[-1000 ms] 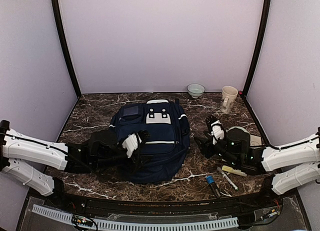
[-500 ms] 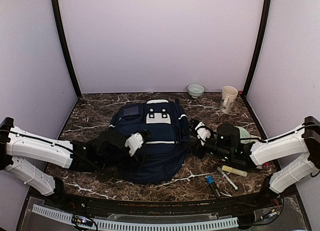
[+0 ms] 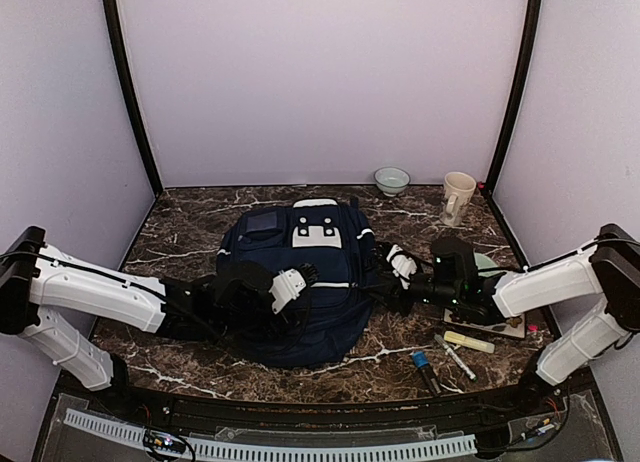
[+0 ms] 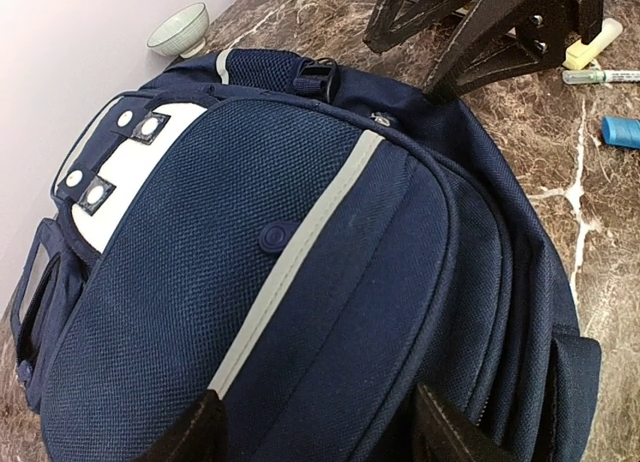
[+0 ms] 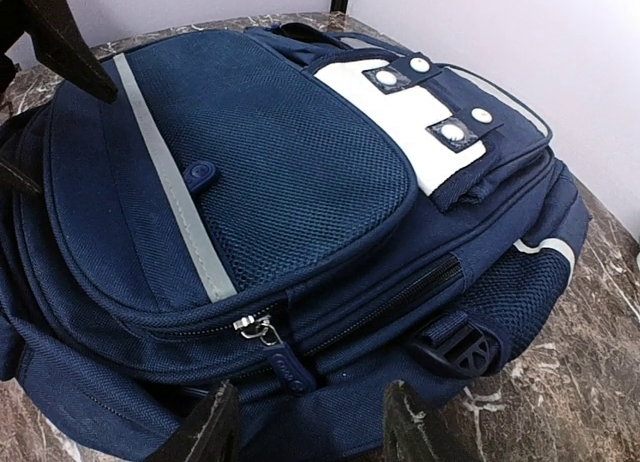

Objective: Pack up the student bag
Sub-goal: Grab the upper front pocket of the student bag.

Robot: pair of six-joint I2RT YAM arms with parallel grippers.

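Observation:
The student bag (image 3: 330, 247) lies flat in the middle of the table, navy blue with a white stripe and a grey-white patch near its top. My left gripper (image 3: 300, 278) hovers over the front pocket (image 4: 250, 232), open, its fingers (image 4: 205, 422) on either side of the lower pocket fabric and holding nothing. My right gripper (image 3: 393, 266) is at the bag's right side, open too. In the right wrist view, a navy zipper pull (image 5: 287, 367) hangs just ahead of the right gripper (image 5: 308, 427), between its fingers but not gripped. The zippers look closed.
A pale bowl (image 3: 391, 179) and a cream mug (image 3: 457, 197) stand at the back right. Near my right arm lie a yellow highlighter (image 3: 467, 341), a white marker (image 3: 456, 358), a blue-capped item (image 3: 421, 361) and a white pad (image 3: 512, 328).
My left gripper stayed over the bag's front and opened a little wider. My right gripper travelled left from the table to the bag's right side.

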